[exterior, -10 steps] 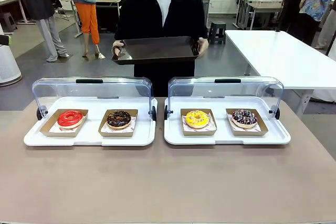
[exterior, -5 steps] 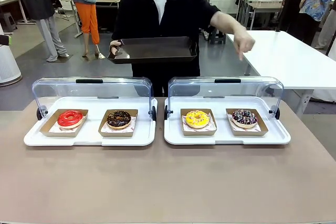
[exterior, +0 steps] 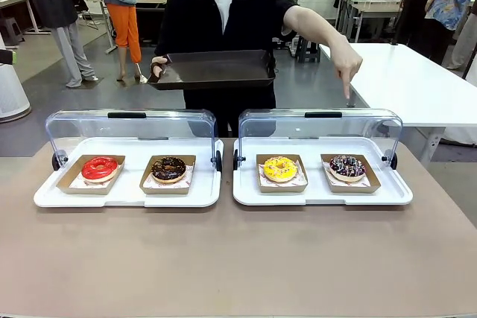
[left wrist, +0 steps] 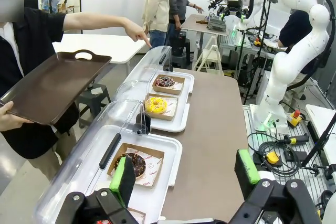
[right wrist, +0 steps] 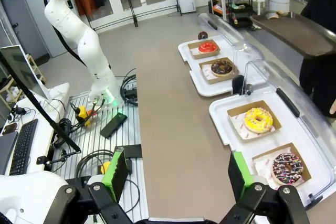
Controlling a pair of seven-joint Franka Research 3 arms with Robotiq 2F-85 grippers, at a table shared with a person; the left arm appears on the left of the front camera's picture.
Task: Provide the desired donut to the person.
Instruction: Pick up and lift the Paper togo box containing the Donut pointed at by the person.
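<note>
The sprinkled chocolate donut (exterior: 347, 167) sits in its brown card tray at the right end of the right-hand white serving tray (exterior: 320, 195), under a raised clear lid (exterior: 320, 121). Directly above it in the front view, the person's pointing hand (exterior: 345, 65) hangs with the index finger aimed straight down, just over the lid's top edge. Beside that donut, to its left on the same serving tray, lies the yellow-glazed donut (exterior: 280, 168).

The person (exterior: 223, 27) stands at the far side of the table (exterior: 238, 266) and holds a dark brown tray (exterior: 212, 71) level at chest height with the other hand (exterior: 158, 65) gripping its end.

The left-hand white serving tray (exterior: 127, 197) carries a red-glazed donut (exterior: 99, 167) and a chocolate donut (exterior: 169, 168) (its lid is lifted too).

My left gripper (left wrist: 185, 172) is released, its green pads set wide apart with nothing between them, hovering near the left case. My right gripper (right wrist: 176, 174) is likewise spread and holds nothing, above the table's near edge, well apart from the sprinkled donut.
</note>
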